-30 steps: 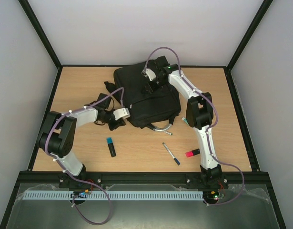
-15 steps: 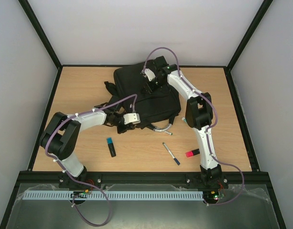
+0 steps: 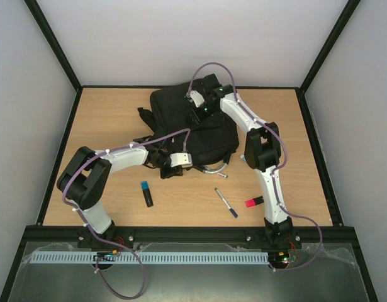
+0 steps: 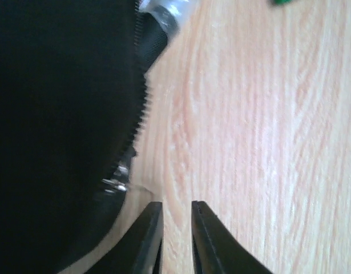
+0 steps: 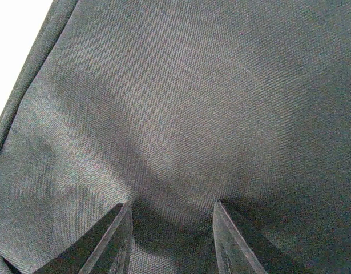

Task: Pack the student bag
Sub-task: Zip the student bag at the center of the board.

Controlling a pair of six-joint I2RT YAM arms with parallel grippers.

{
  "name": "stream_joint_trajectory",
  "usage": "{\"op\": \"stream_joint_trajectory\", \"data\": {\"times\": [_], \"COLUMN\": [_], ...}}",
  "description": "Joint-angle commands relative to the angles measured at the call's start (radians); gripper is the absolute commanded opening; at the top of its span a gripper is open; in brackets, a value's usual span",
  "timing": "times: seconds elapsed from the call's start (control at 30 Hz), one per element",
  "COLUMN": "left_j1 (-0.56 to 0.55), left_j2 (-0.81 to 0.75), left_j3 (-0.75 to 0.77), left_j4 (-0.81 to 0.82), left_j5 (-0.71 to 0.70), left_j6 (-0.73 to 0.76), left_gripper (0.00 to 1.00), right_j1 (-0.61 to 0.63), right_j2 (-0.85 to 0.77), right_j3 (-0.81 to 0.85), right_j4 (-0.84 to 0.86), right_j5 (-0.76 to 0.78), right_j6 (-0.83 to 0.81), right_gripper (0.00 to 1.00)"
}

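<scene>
When you look down from the top cam, the student bag (image 3: 177,108) is lying toward the far middle of the surface (image 3: 294,132), with its grey loop handle (image 3: 213,168) poking out on the near side. My left hand (image 3: 177,168) is right at the bag's near edge, and my right hand (image 3: 198,114) is up on top of it. Closer to the bases there's a blue-capped marker (image 3: 146,194), a pen (image 3: 226,202) and a pink highlighter (image 3: 254,202), all lying apart from the bag.

Left wrist cam: my left hand is only cracked open, a thin slit between the fingers (image 4: 146,240) with nothing in it, just bare wood. The bag's zipper (image 4: 139,123) runs just beside it on the left, and the metal pull (image 4: 115,184) is near my fingertip.

Right wrist cam: black bag fabric fills nearly everything. The fingers (image 5: 115,242) are about halfway apart, tips down at the cloth. Honestly can't tell if I've got a fold pinched or not.
</scene>
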Motion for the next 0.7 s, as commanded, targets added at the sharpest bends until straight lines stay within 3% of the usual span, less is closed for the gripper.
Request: {"op": "stream_joint_trajectory", "data": {"times": [0.0,0.17,0.33,0.47,0.67], "left_j1": [0.005,0.062,0.101,0.116,0.116], "left_j2": [-0.049,-0.209,-0.314,-0.287,-0.191], "left_j3": [0.033,-0.02,-0.033,0.009,0.102], "left_j4": [-0.148,-0.288,-0.293,-0.247,-0.17], "left_j5": [0.02,-0.015,-0.085,-0.104,-0.083], "left_j6": [0.074,0.246,0.34,0.396,0.472], "left_gripper": [0.2,0.31,0.44,0.52,0.63], "right_j1": [0.014,0.01,-0.001,-0.01,-0.042], "right_j2": [0.03,-0.08,-0.196,-0.283,-0.394], "right_j3": [-0.049,-0.055,-0.107,-0.234,-0.453], "right_j4": [-0.039,-0.035,-0.018,0.003,0.031], "right_j5": [0.122,0.188,0.263,0.295,0.314], "right_j6": [-0.004,-0.013,-0.016,-0.023,-0.022], "right_gripper": [0.41,0.41,0.47,0.59,0.64]}}
